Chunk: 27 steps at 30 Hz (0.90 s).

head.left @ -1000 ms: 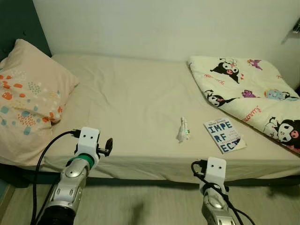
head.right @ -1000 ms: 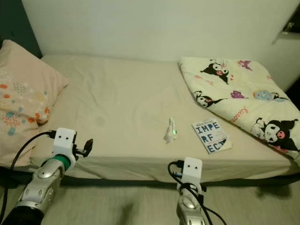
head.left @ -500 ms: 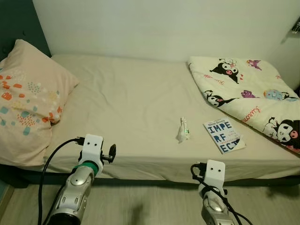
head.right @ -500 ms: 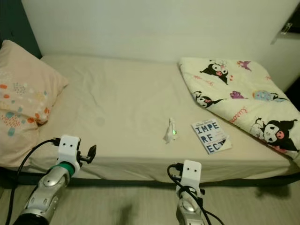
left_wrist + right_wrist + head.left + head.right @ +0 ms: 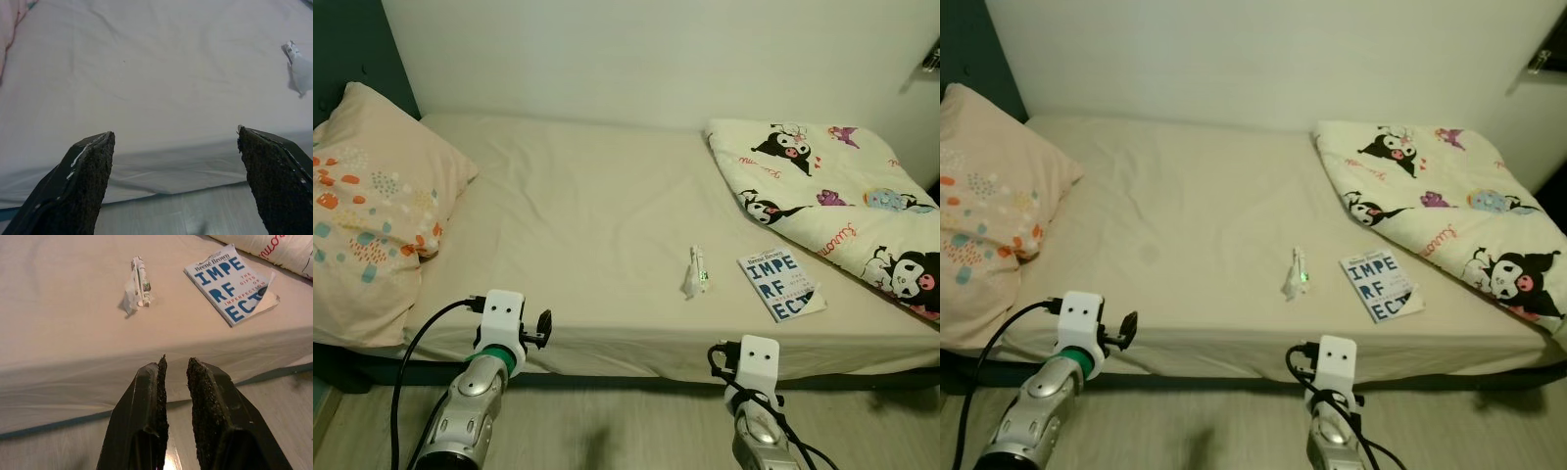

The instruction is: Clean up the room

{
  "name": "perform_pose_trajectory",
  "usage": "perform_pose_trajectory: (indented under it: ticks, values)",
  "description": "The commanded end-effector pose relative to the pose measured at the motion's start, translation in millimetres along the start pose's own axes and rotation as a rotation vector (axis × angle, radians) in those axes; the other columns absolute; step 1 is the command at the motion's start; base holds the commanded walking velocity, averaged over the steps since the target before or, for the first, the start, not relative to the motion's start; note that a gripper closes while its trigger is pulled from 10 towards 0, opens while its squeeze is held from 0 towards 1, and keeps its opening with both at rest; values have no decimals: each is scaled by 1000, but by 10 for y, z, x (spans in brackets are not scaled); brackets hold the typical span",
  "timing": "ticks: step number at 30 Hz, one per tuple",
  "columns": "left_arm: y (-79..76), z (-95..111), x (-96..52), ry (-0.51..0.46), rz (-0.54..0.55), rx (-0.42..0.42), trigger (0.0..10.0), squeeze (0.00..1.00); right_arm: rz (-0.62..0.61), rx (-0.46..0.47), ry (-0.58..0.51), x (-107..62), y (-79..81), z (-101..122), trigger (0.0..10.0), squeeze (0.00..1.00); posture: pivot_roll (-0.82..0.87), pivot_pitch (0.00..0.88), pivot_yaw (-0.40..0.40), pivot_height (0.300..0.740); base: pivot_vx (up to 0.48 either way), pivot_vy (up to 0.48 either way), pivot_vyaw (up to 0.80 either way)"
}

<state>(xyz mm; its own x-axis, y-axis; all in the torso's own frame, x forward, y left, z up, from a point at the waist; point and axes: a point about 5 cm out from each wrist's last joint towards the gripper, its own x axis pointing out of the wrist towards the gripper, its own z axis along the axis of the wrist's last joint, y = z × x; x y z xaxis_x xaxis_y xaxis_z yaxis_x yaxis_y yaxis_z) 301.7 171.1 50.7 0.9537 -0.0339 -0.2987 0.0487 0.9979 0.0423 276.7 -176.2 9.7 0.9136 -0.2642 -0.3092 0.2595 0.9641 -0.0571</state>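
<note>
While both arms hung low before the bed [image 5: 587, 225], the left hand [image 5: 176, 181] had its fingers wide apart, holding nothing, over the near edge of the mattress. The right hand [image 5: 173, 396] had its 2 fingers almost together, with a narrow gap and nothing between them. A crumpled white wrapper [image 5: 696, 271] lay on the sheet at 12 o'clock from the right hand, and a book [image 5: 780, 284] lay just beside it at 3 o'clock. At 9 o'clock was a pillow [image 5: 372, 211], and at 2 o'clock a folded blanket [image 5: 832, 196].
</note>
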Motion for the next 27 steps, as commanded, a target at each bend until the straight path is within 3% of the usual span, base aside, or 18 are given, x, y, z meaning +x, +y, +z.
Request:
perform_pose_trajectory:
  ticks: [1,15,27]
  values:
    - [-15,-33,11,15,-7,7,10000,0,10,3,10,-1,22,-23,10000,0,126,0,-20,740,0,0,0]
    - [-31,29,41,-23,-8,15,10000,0,128,-14,45,58,180,24,10000,0,136,0,-27,740,0,0,0]
    - [-35,59,47,-49,-6,29,10000,0,106,-19,35,69,164,31,10000,0,139,0,-18,740,0,0,0]
